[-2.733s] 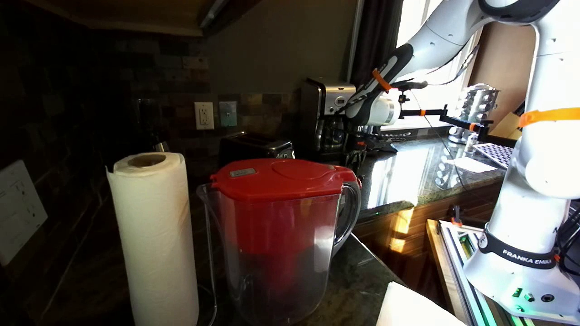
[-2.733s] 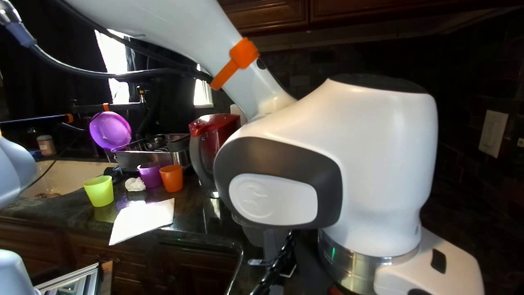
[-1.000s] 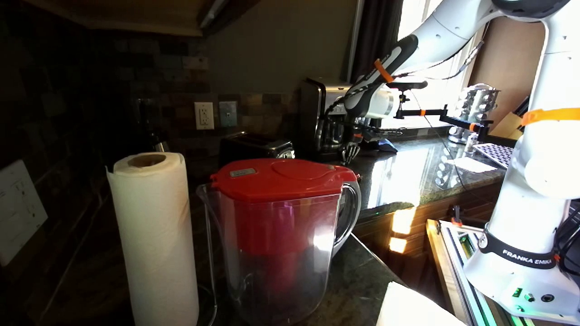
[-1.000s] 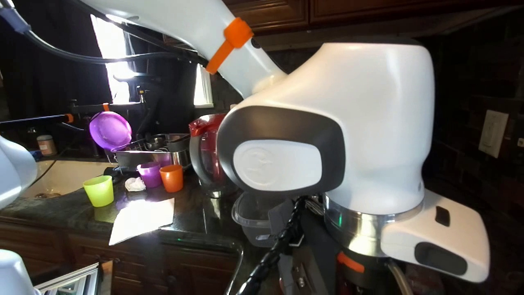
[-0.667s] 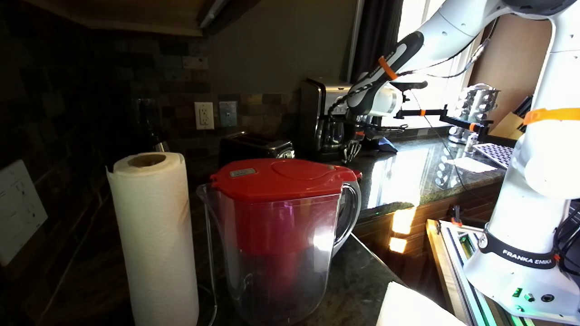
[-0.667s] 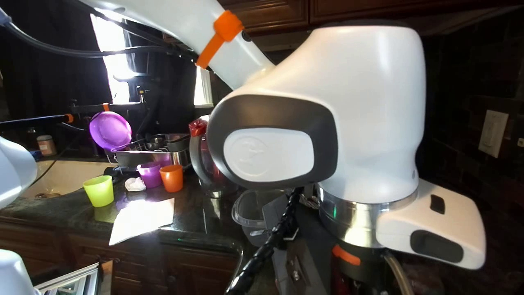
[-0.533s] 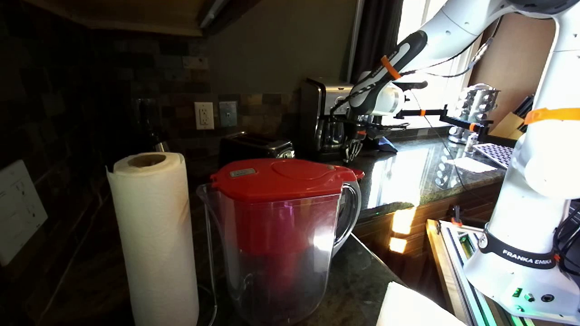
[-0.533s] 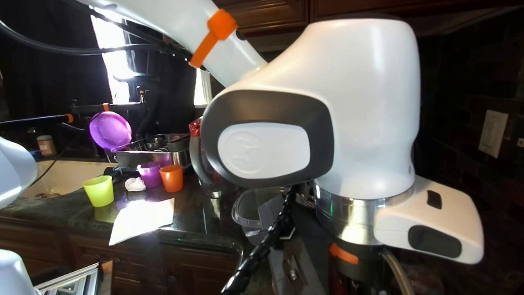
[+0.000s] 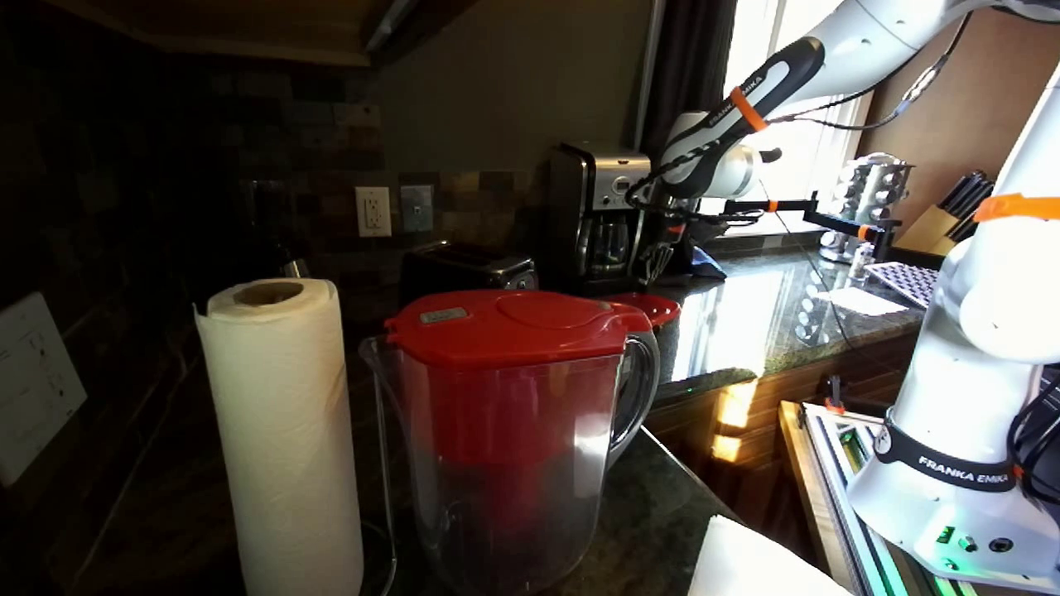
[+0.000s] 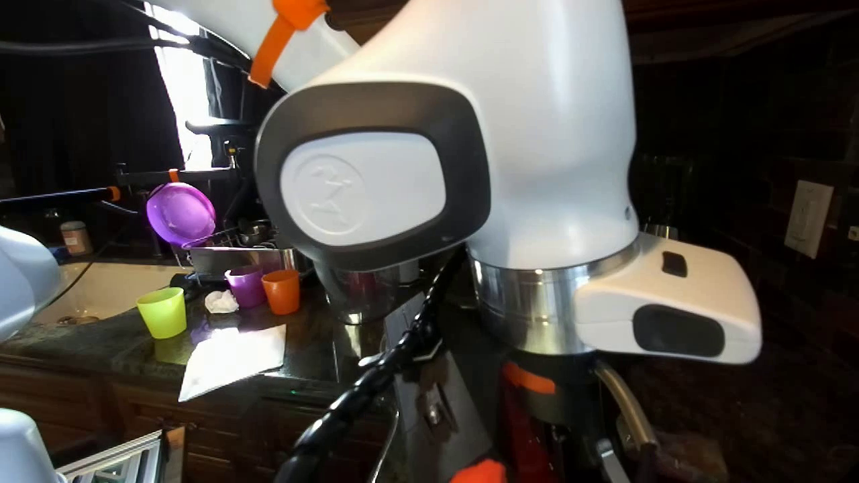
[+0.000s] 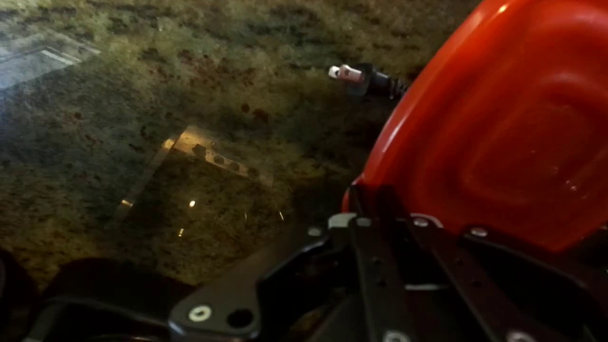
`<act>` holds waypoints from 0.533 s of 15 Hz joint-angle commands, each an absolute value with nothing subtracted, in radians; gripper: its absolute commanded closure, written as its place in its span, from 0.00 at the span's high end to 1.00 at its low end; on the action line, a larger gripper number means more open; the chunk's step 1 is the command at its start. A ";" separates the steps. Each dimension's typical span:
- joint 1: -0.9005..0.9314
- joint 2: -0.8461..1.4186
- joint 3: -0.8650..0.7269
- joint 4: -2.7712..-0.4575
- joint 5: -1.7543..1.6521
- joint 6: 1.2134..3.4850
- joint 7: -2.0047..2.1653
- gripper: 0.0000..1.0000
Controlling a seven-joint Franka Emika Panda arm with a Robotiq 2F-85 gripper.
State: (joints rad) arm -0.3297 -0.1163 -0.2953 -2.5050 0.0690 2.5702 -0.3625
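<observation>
a red dish is gripped at its edge by the pincer, which is clamped together on the rim. in the wrist view the right side is filled by the dish, its rounded, ridged inner surface being turned to the camera and its far part cut off by the frame. beneath it the mottled stone counter is seen; whether the stone is touched by the dish cannot be told. just beside the rim a black two-pronged plug is shown, its cord being partly hidden by the dish.

in an exterior view the dish is partly covered by a clear pitcher with a red lid, beyond which it is seen in front of a coffee maker. a dark toaster is set nearby, and a paper towel roll is stood upright beside the pitcher.

in an exterior view much of the scene is blocked by the white arm. near the sink a green cup, a purple cup and an orange cup are stood upright, a metal dish rack being placed behind them. a white sheet is laid at the counter's front edge.
</observation>
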 commanded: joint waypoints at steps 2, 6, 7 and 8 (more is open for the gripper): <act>-0.310 -0.234 -0.317 -2.574 0.063 2.556 -0.384 0.02; -0.289 -0.301 -0.310 -2.603 0.060 2.557 -0.374 0.02; -0.280 -0.319 -0.306 -2.608 0.061 2.551 -0.370 0.02; -0.270 -0.331 -0.304 -2.611 0.065 2.548 -0.369 0.02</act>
State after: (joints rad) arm -0.3005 -0.2523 -0.2975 -2.5661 0.0690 2.5698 -0.3723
